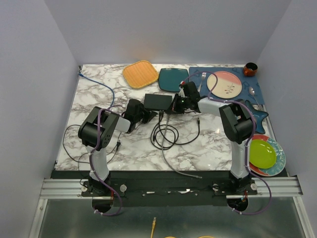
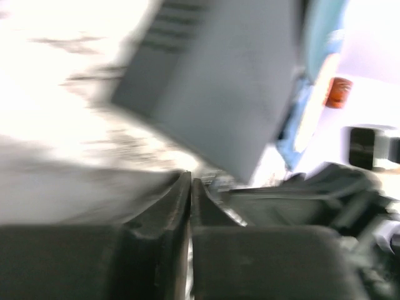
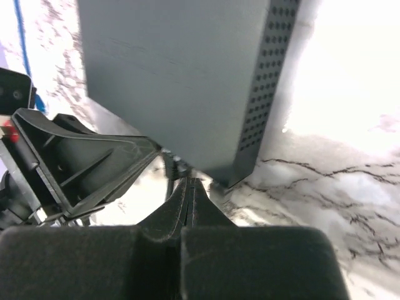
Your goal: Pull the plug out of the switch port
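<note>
Lying flat on the marble tabletop (image 1: 99, 94) a little beyond centre in the top view, the switch (image 1: 157, 101) has a teal plate (image 1: 172, 79) at its 1 o'clock and loose black cable (image 1: 166, 134) coiled at its 6 o'clock; the left pincer (image 1: 151, 115) sits at its 8 o'clock corner and the right pincer (image 1: 172, 109) at its 4 o'clock corner, both just beside it; in the blurred left wrist view the switch (image 2: 219, 81) fills the 12 o'clock half, and the left pincer (image 2: 190, 181) shows its fingers close with a thin slit between, so I cannot tell whether it is closed or nipping something; in the right wrist view the switch (image 3: 169, 69), perforated side toward 3 o'clock, lies at 12 o'clock of the right pincer (image 3: 189, 184), whose fingers press fully together at the box's near corner.
</note>
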